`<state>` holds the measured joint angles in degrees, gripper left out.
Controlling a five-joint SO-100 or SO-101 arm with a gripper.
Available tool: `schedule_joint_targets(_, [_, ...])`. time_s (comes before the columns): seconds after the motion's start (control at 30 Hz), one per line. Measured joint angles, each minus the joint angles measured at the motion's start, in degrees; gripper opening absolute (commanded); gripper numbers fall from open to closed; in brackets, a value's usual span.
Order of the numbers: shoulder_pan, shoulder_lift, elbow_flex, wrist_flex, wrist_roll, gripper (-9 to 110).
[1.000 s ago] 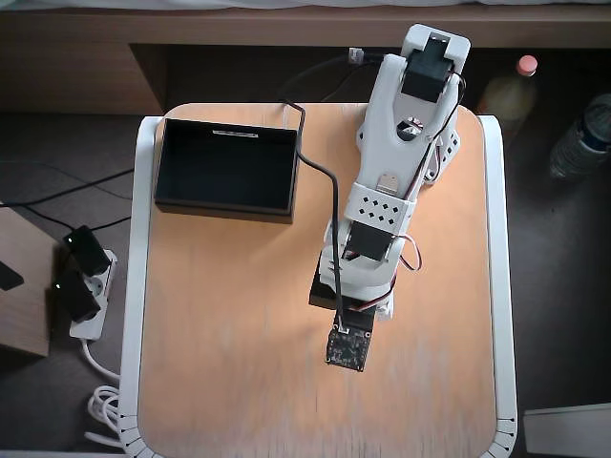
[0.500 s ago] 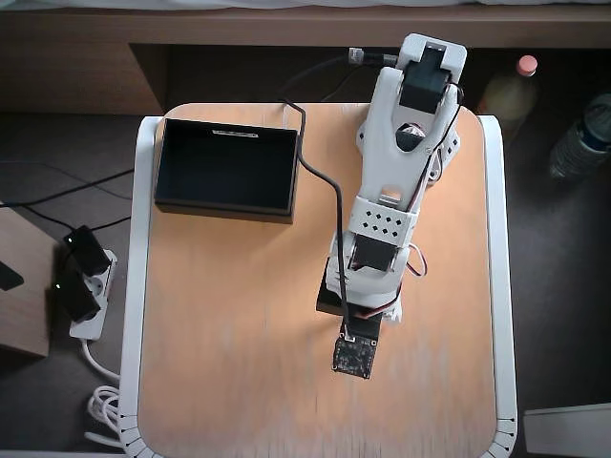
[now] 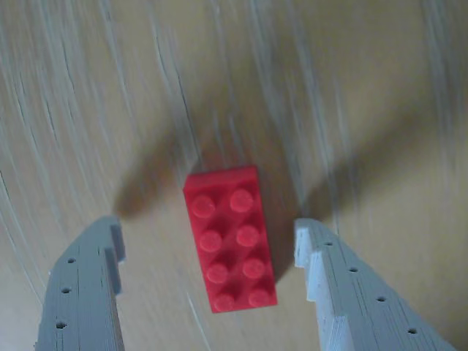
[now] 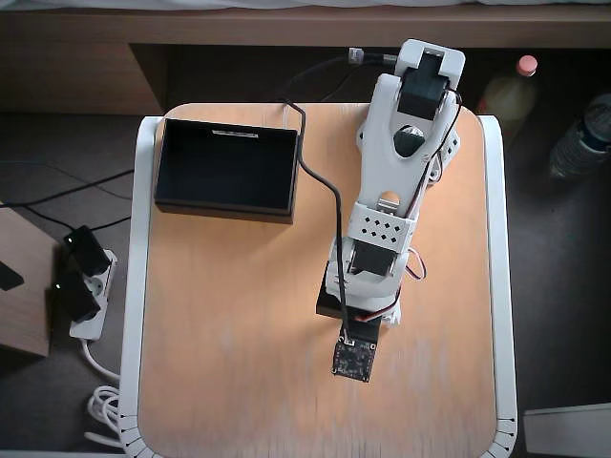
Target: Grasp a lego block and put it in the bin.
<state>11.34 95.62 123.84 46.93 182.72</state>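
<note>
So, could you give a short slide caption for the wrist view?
Open gripper straddles the red lego block on the wooden table, fingers not touching.

Soft daylight, blurred wrist view (streaked woodgrain); dim overhead surroundings

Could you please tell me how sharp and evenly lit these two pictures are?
In the wrist view the wood grain is smeared, the red brick is soft, and it casts a shadow toward the upper right; the open claw straddles it. In the overhead view focus is crisp, light is even on the table, and the black tray inside stays dark; the brick is hidden under the arm.
</note>
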Motion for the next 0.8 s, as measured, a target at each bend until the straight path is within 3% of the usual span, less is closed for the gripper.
schedule_joint_targets(0.4, [0.0, -0.09, 0.0, 0.0, -0.18, 1])
schedule_joint_targets(0.8, [0.44, -0.09, 0.0, 0.0, -1.32, 0])
